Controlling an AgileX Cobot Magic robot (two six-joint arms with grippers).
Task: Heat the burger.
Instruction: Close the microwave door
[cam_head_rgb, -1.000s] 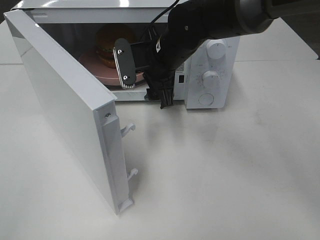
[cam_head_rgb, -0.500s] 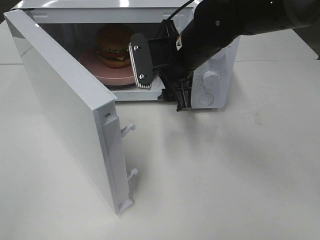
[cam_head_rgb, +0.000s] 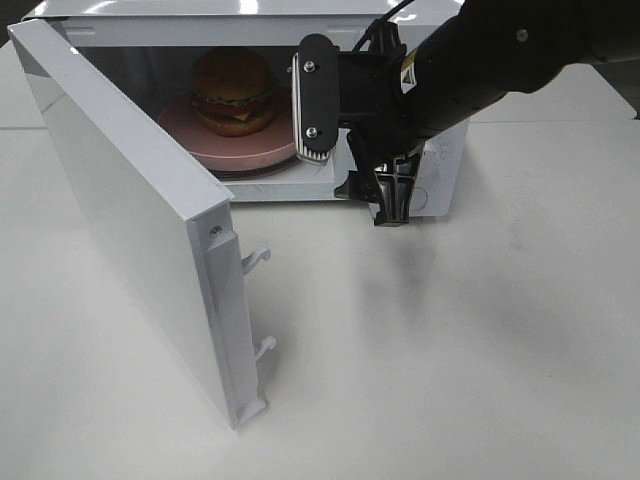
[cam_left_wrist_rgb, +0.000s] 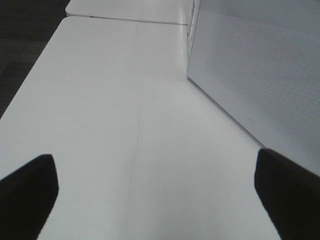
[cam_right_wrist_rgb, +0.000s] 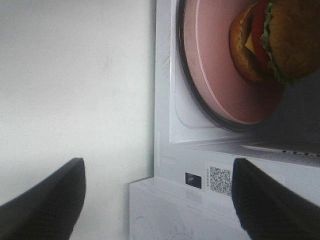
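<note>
The burger sits on its pink plate inside the microwave with the door swung wide, so the right gripper, jaws apart and empty, hangs just outside the opening, seemingly free to close it, while the left gripper hovers open-jawed over the table.

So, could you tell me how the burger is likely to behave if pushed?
The burger looks glossy and toy-like, so probably light and slippery. It stands tall on the smooth pink plate, so it might slide or tip.
</note>
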